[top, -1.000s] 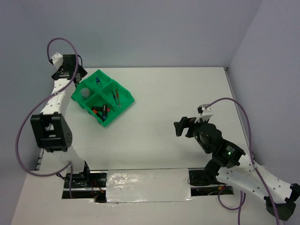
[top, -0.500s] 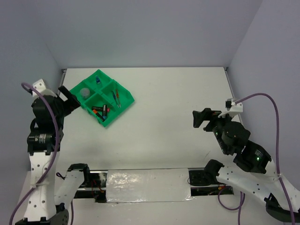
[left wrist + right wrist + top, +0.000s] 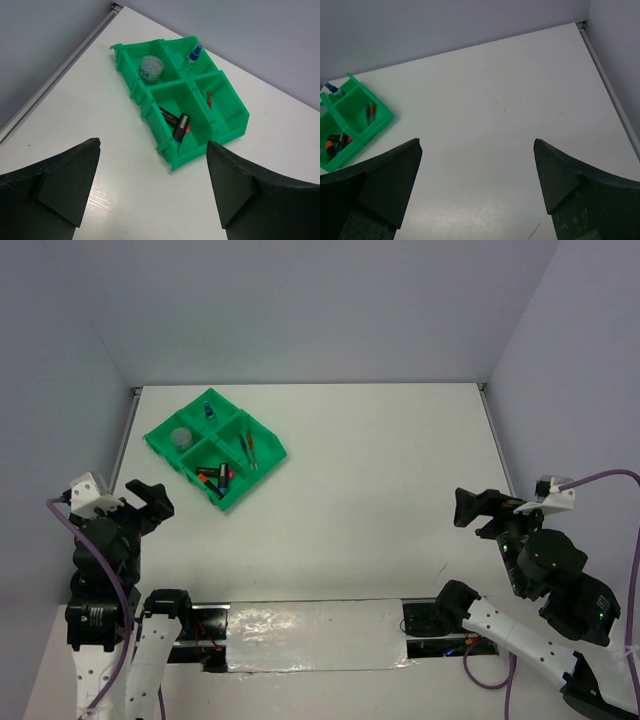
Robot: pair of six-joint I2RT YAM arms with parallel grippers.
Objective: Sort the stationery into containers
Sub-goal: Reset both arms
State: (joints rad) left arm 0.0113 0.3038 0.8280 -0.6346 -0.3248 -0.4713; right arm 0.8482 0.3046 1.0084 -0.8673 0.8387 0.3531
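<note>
- Four compartments of the green tray [image 3: 258,478], at 10 o'clock on the table [image 3: 380,460], hold all the stationery we can see: tape roll [image 3: 151,67] at 9 o'clock, blue-capped tube [image 3: 194,52] at 12, pens [image 3: 208,99] at 3, highlighters [image 3: 177,125] at 6.
- Left gripper [image 3: 150,498] at 9 o'clock and right gripper [image 3: 468,508] at 3 o'clock: jaws spread wide, nothing in them, both well apart from the tray.
- Judgement: every item is light and stiff. The pens are thin and likely to roll, so we would pinch them mid-barrel. The highlighters are stubby; grip across the body.
- The tube and tape roll look smooth and slippery; take the roll across its rim.
- Sorting appears complete.
</note>
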